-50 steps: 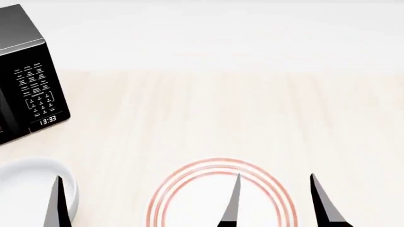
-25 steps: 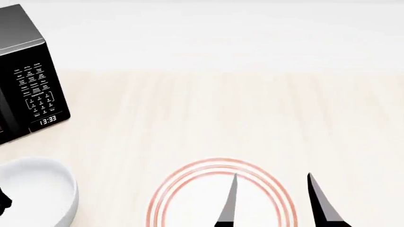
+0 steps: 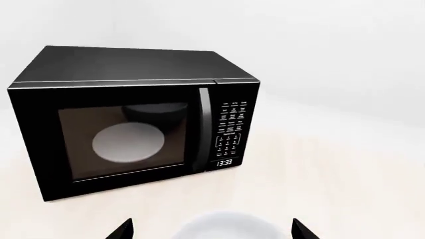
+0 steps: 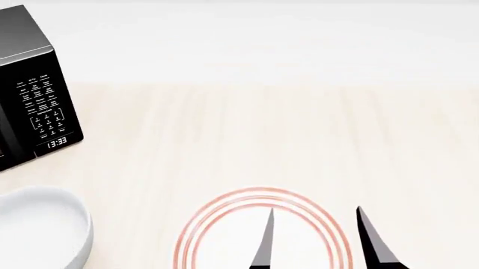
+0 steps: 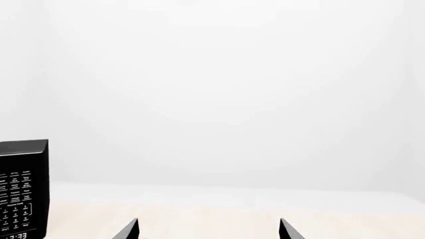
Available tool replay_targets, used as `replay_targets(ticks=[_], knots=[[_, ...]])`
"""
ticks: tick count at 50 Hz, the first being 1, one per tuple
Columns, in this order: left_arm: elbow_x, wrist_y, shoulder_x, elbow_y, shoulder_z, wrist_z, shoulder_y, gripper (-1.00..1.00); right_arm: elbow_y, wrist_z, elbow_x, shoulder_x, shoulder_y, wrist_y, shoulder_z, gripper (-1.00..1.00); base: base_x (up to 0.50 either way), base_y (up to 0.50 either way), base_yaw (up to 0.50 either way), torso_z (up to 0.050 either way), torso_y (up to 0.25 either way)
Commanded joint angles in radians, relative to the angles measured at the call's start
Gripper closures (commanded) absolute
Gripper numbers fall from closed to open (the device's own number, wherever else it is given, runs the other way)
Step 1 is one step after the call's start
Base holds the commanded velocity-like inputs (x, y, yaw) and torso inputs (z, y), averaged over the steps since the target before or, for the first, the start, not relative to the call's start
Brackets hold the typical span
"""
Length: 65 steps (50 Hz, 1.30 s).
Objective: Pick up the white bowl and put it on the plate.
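The right gripper's (image 4: 313, 238) two dark fingers (image 4: 263, 241) stood well apart, holding nothing, their tips rising from the lower edge of the head view over the plate (image 4: 224, 216). In the right wrist view the same gripper (image 5: 208, 229) showed only two dark tips with a wide gap between them. The left gripper (image 3: 211, 230) appeared only in the left wrist view, its two tips spread wide to either side of the white bowl's (image 3: 226, 226) rim and not touching it.

The white bowl (image 4: 41, 227) sat on the counter (image 4: 247, 134) at the lower left of the head view, upright and near the microwave (image 4: 30, 95). The plate, ringed in red, lay flat well apart from the bowl, cut off by the lower edge.

The counter was a pale, light-wood surface with a faint grain. Behind it ran a plain white wall (image 5: 219, 89). The black microwave (image 3: 133, 119) stood with its door shut and its clock reading 13:33.

Compared with a second before, the left gripper's finger had left the head view, where it had stood over the bowl. The right gripper's fingers had drifted slightly left and lower. Bowl, plate and microwave had not moved.
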Motion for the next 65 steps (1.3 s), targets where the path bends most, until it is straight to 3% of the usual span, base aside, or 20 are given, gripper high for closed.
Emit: replay_targets(ticks=[1,28,65], knots=[[-0.244,-0.073,-0.041,-0.143,-0.052,-0.173,-0.029,-1.00,0.005,0.006,0.003,0.007,0.001,-0.005,-0.008,-1.00,0.00,0.00,0.00,0.000,0.000],[-0.163,0.072,-0.092,-0.260,0.073,-0.165,0.029,-1.00,0.017,0.021,0.010,0.023,0.002,-0.020,-0.019,-1.00,0.00,0.00,0.00,0.000,0.000],[0.083,0.352,-0.130,-0.466,0.321,-0.044,0.030,-1.00,0.041,0.040,0.022,0.037,0.011,-0.032,-0.031,-1.00,0.00,0.00,0.00,0.000,0.000]])
